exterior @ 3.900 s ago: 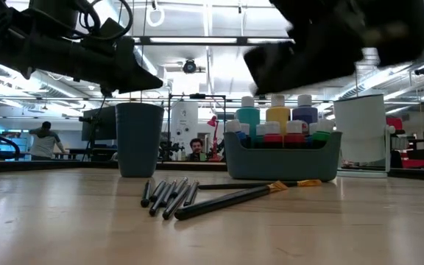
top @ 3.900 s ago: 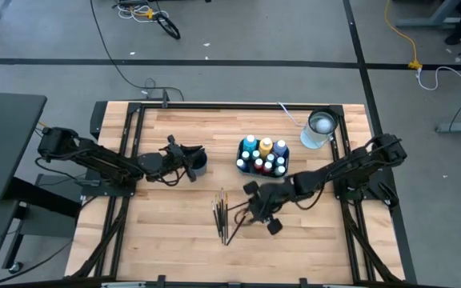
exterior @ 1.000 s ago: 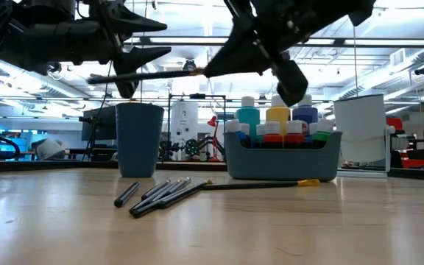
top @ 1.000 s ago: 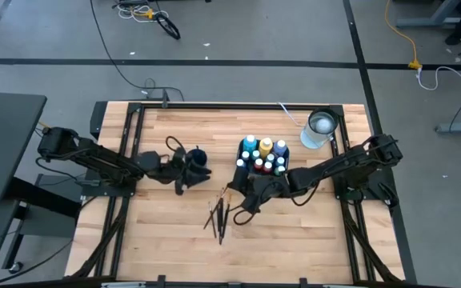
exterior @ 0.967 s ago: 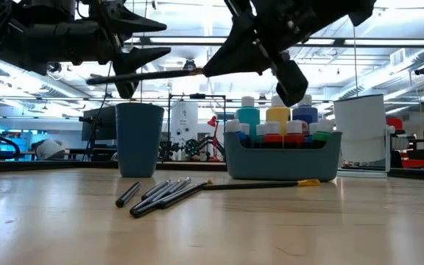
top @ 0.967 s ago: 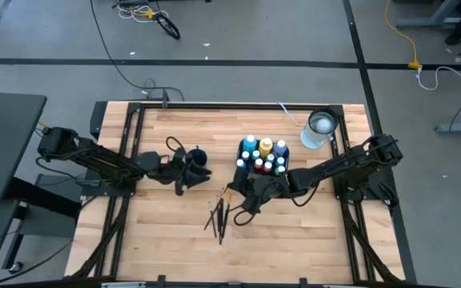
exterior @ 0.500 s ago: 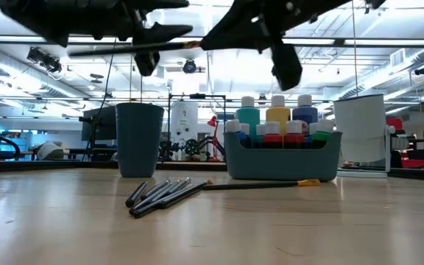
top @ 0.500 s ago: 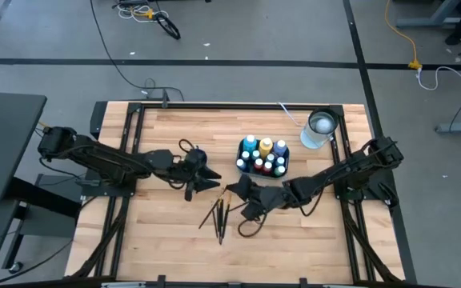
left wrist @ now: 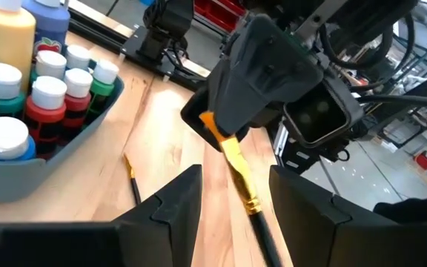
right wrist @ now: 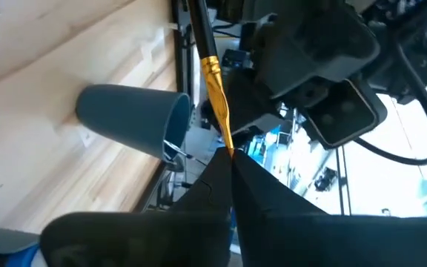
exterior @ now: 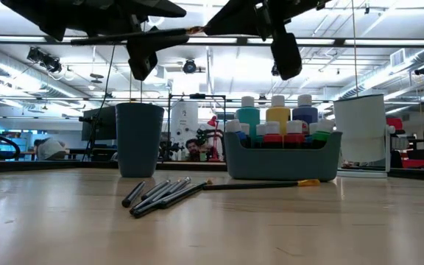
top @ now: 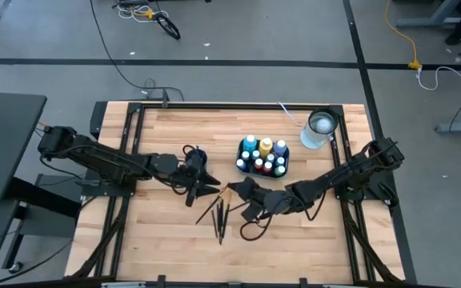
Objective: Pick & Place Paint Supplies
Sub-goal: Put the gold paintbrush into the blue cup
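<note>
Right end effector [exterior: 219, 22] clamps paintbrush [right wrist: 215, 81]; left end effector [left wrist: 232, 196] apart; labels unreadable.

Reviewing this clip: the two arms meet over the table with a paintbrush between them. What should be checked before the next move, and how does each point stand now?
1. Right gripper has the paintbrush: ok, jaws shut on its bristle end.
2. Left gripper ready to take it: ok, jaws open, one on each side of the handle, not closed on it.
3. Paintbrush clear of the table: ok, held level, high above it in the low view.
4. Blue cup upright: ok.
5. Loose brushes out of the way: ok, lying flat in front of the cup, apart from it.
6. Handle centred between the left jaws: cannot tell.
</note>
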`<state>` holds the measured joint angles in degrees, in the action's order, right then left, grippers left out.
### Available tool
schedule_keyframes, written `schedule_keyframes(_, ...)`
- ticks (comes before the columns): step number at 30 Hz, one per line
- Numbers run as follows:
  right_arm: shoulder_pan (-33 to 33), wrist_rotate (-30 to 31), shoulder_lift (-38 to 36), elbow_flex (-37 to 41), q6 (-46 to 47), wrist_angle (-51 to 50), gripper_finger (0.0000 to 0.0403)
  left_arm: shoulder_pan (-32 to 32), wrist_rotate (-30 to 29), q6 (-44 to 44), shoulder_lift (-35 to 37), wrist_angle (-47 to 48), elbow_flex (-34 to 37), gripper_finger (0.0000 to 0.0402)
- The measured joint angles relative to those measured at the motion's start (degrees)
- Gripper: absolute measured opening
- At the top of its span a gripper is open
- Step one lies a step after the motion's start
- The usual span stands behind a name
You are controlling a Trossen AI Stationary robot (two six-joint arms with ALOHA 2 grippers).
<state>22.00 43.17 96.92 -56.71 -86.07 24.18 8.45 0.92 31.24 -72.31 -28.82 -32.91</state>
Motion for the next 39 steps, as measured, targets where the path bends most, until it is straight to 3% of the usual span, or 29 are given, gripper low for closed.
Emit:
schedule_keyframes(25,-5.6,-1.7,0.0,0.0,3.7,4.5,0.0000,0.0,-4.3,1.2,0.0,3.9,0.0,0.0164)
schedule_keyframes(34,-5.6,-2.0,0.0,0.0,5.3,4.4,0.0001,0.0,-5.9,2.4,0.0,3.9,0.0,0.0079)
schedule_keyframes(39,-5.6,-2.1,0.0,0.0,9.4,4.2,0.0024,0.0,-6.8,1.5,0.0,4.2,0.0,0.0032)
